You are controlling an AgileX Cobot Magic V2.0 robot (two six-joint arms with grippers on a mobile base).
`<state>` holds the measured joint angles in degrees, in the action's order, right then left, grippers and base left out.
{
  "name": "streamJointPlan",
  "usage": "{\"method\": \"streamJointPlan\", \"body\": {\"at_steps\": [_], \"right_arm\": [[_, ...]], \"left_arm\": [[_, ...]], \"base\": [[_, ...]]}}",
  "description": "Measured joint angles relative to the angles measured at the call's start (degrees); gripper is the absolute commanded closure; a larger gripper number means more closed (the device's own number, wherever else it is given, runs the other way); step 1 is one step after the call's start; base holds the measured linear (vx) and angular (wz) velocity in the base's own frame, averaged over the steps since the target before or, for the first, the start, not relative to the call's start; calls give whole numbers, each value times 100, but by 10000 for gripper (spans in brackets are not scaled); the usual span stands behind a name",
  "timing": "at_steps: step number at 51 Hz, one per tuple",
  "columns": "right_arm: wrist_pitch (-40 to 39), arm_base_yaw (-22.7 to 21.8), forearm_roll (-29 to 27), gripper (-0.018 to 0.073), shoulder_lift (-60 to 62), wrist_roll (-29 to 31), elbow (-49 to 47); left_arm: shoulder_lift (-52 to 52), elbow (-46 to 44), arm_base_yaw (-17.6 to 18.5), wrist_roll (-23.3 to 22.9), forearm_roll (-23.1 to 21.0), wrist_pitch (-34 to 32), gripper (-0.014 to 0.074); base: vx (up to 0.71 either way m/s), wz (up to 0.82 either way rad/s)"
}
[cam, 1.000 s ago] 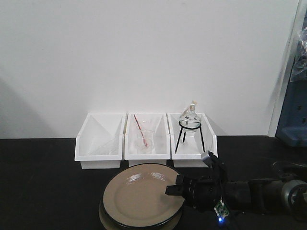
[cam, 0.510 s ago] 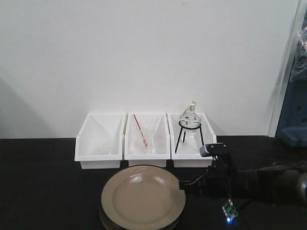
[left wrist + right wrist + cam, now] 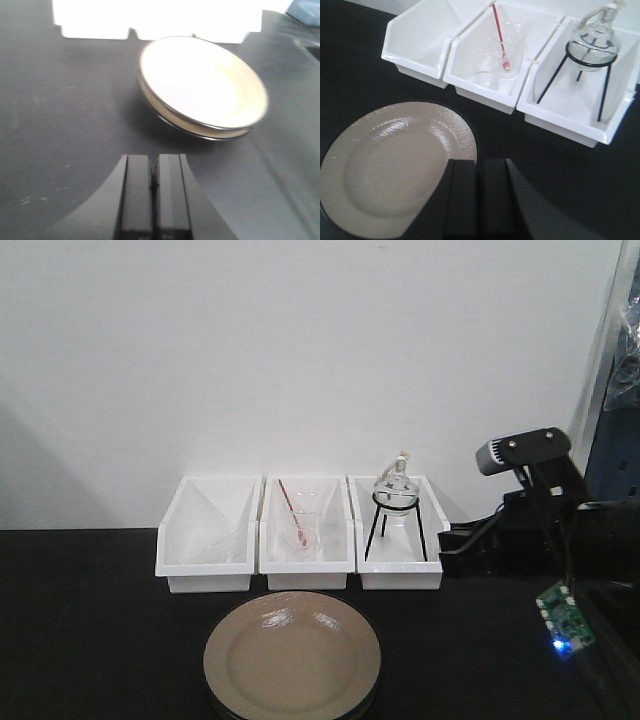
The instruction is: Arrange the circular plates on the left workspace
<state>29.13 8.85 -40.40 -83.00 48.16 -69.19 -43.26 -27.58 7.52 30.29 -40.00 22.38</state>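
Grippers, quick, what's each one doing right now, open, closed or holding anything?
Left tool: closed, empty, short of the stacked plates.
Right tool: closed, empty, raised to the right of the plates.

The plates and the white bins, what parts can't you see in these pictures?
- Lower plate: top plate covers it, only its edge shows in the left wrist view.
- Left bin: contents clear and too faint in every view.
- Bins in the left wrist view: washed out, cut by the top edge.
- Right gripper: hides the top plate's near edge.

Black countertop (image 3: 90, 630) carries stacked plates (image 3: 292, 658) and three white bins (image 3: 300, 532)
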Motion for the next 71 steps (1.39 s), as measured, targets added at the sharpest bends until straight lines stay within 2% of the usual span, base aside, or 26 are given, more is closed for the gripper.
{"method": "streamJointPlan", "body": {"at_steps": [4, 8, 13, 17, 18, 26, 36, 46, 55, 71], "right_arm": [[120, 0, 908, 563, 568, -878, 235], [54, 0, 1478, 563, 1212, -1324, 643], [-216, 0, 1852, 563, 2261, -1582, 1556], [-482, 0, 1913, 563, 3041, -1639, 2331], [-729, 0, 1914, 563, 4017, -1695, 3106], [-943, 0, 1914, 563, 5744, -1971, 4423], [-965, 0, 1919, 563, 7025, -2191, 5317], [-1281, 0, 1919, 561, 7155, -2235, 5371], [-1321, 0, 1919, 561, 7155, -2242, 5381], [-1321, 0, 1919, 561, 7155, -2255, 5381]], "left_arm": [[0, 0, 0, -478, 528, 42, 596], [0, 0, 0, -856, 1091, 212, 596], [0, 0, 0, -1149, 1748, 628, 596], [118, 0, 0, -1246, 2039, 872, 596], [493, 0, 0, -1274, 2074, 1013, 596], [1615, 0, 0, -1275, 2074, 1175, 596], [3085, 25, 0, -1045, 2074, 1792, 596], [3807, 327, 0, -1013, 2079, 2152, 596], [3861, 389, 0, -1009, 2027, 2406, 596], [3861, 389, 0, -996, 2022, 2418, 596]], "base": [[0, 0], [0, 0], [0, 0], [0, 0], [0, 0], [0, 0], [0, 0], [0, 0], [0, 0], [0, 0]]}}
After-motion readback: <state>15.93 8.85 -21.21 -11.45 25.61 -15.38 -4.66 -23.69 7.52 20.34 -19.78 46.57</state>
